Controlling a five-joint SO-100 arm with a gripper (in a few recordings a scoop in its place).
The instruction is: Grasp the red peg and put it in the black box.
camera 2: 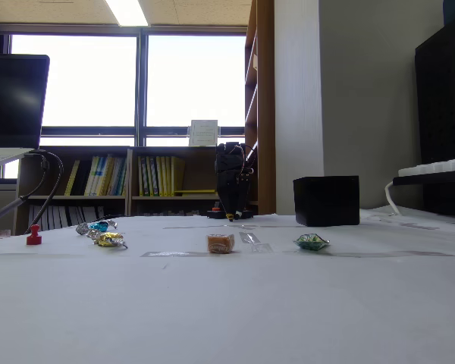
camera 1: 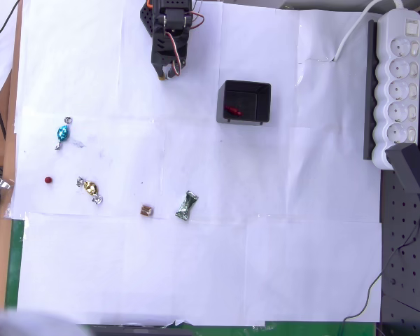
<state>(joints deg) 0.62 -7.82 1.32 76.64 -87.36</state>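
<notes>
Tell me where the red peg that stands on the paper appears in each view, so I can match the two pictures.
Overhead view: the red peg is a small round dot at far left, left of the gold candy.
Fixed view: the red peg stands upright at far left, left of the gold candy.
Shared landmark: the black box, right of centre in both views.
</notes>
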